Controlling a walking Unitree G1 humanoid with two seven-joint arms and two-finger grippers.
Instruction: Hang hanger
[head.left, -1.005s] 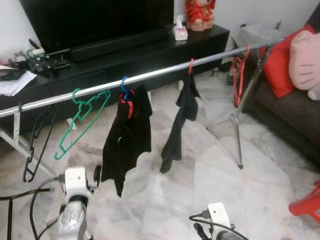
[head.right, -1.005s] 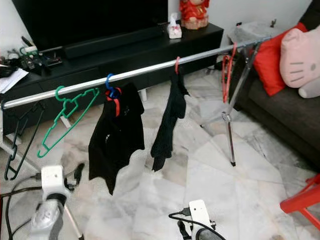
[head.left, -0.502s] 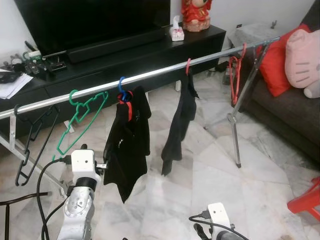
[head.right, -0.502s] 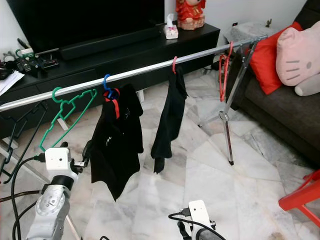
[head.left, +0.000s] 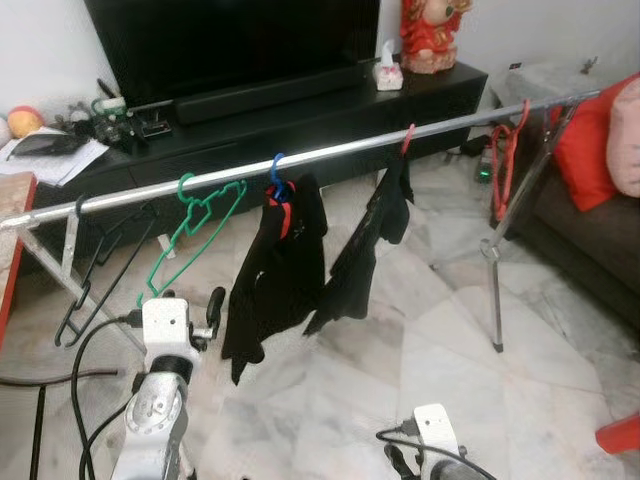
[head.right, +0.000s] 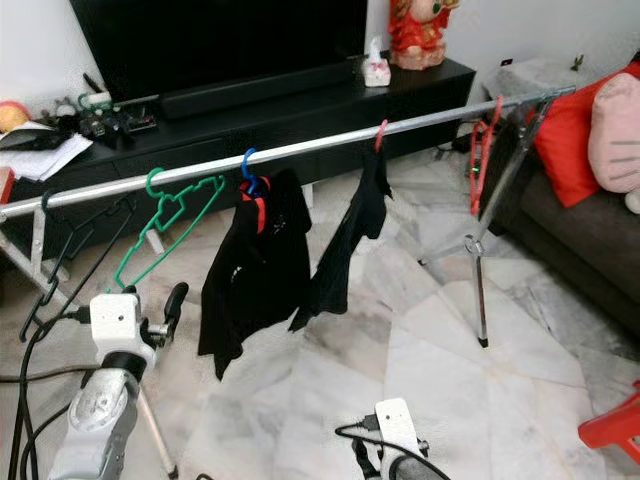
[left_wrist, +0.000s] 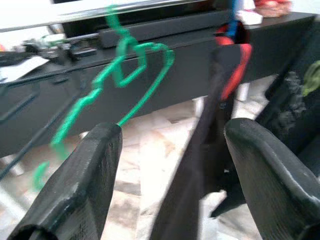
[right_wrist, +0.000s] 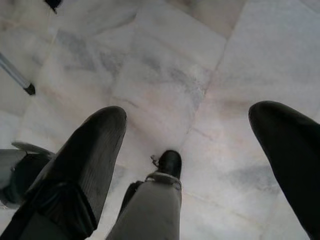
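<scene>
Even, soft indoor light, pale floor (head.left: 400, 380) bright with mild sheen, dark TV (head.left: 230, 45) and cabinet (head.left: 300, 115) swallowing detail, head views slightly soft, left wrist view motion-blurred, green hanger (left_wrist: 127, 75) smeared, fingers (left_wrist: 80, 185) large and blurred, right wrist view sharper

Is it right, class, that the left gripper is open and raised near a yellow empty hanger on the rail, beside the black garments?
Not quite. The empty hanger is green, not yellow, as the left eye view shows. The rest holds: the left gripper is open and raised near it on the rail, beside the black garments.
</scene>
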